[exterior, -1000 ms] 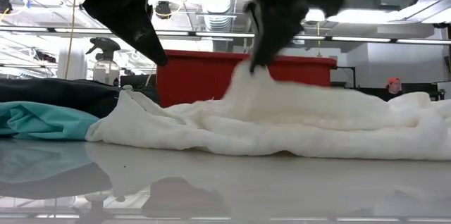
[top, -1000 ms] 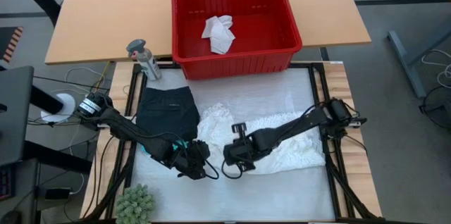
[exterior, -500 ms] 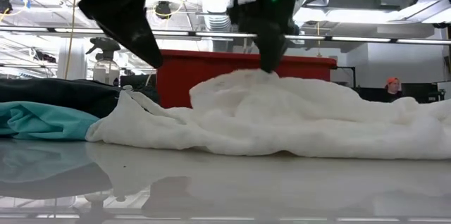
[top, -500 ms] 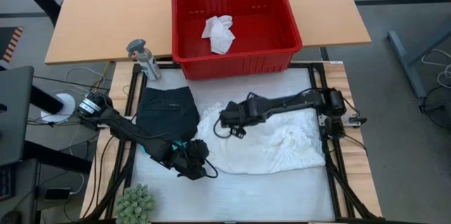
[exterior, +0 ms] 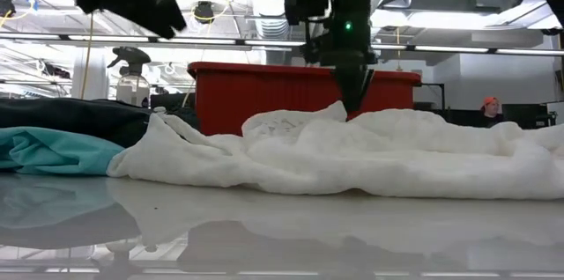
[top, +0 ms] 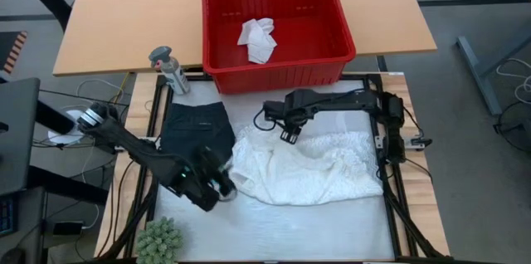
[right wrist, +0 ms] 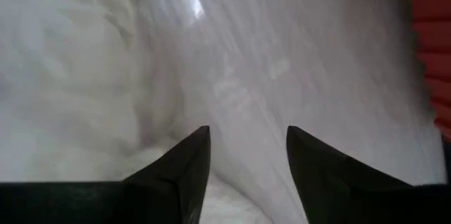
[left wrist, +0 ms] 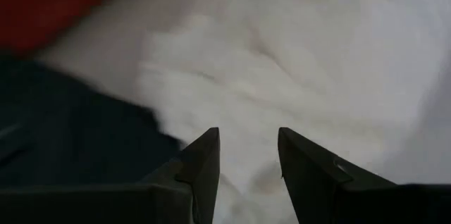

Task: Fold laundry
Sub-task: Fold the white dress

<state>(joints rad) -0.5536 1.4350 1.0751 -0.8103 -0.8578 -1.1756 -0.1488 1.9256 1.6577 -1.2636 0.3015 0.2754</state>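
Both tools empty above the laundry.
Your right tool (top: 288,134) hangs open over the white cloth (top: 311,168); your left tool (top: 217,183) gapes beside it.

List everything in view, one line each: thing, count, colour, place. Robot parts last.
white garment: one, white, crumpled on the mat's middle
black shorts: one, black, left of the white garment
teal garment: one, teal, under the shorts' edge
red basket: one, red, behind the mat
white cloth: one, white, inside the basket
spray bottle: one, grey, left of the basket
green plant: one, green, front left corner
person: one, far in the room
left hand: open, by the shorts' front edge
right hand: open, above the white garment's back edge
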